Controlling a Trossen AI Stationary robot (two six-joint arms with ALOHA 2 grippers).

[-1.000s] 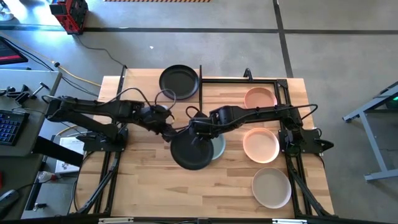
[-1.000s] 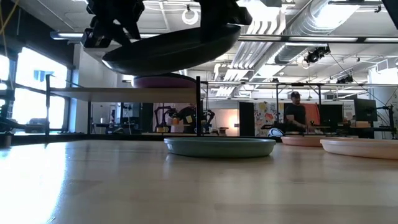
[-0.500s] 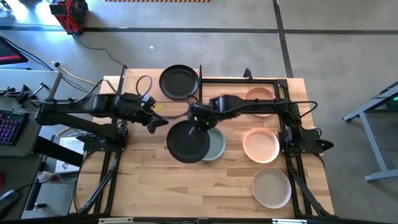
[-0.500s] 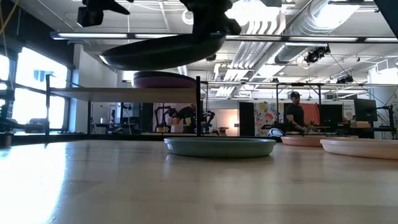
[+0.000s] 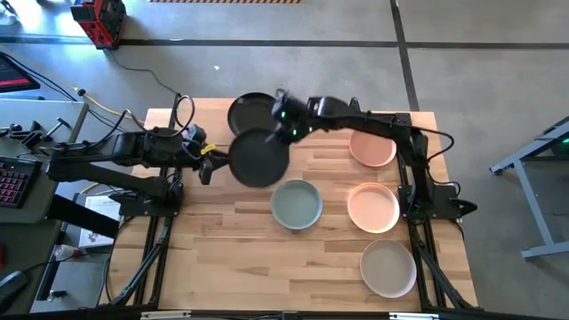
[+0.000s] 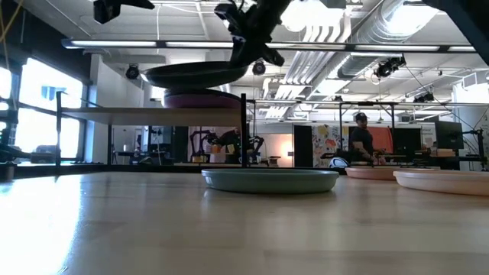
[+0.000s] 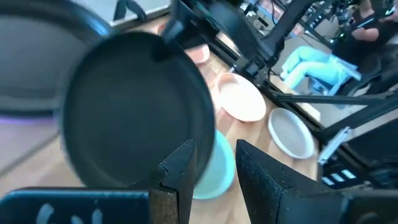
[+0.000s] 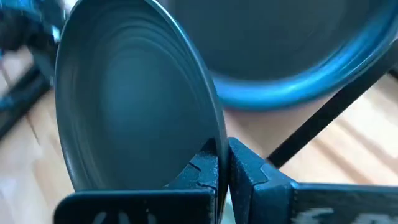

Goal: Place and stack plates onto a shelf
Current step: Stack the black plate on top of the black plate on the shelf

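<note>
My right gripper (image 5: 283,124) is shut on a dark grey plate (image 5: 258,157) and holds it in the air over the near part of the shelf (image 6: 153,113). A black plate (image 5: 253,111) rests on the shelf; the low view shows it as purple. A sage green plate (image 5: 296,204), two peach plates (image 5: 372,147) (image 5: 372,206) and a beige plate (image 5: 388,267) lie flat on the table. My left gripper (image 5: 206,164) is open and empty, just left of the held plate. My right gripper pinches the dark grey plate's rim (image 8: 214,134) between its two fingers (image 8: 249,168), at the plate's far right side. It comes at the rim slanting down from the far right. The plate (image 6: 195,75) is lifted clear and nearly level, above the black plate.
Thin black shelf posts (image 6: 243,130) stand close to the held plate. A black metal frame (image 5: 391,114) runs along the table's far right part. Bare wood lies at the table's near left (image 5: 213,258). A person (image 6: 363,141) stands far back in the room.
My right gripper has carried the dark grey plate toward the table's far left and upward, from above the sage green plate to over the shelf, and the green plate now shows whole. My left gripper has come off the plate's left rim and drawn back toward the left edge.
</note>
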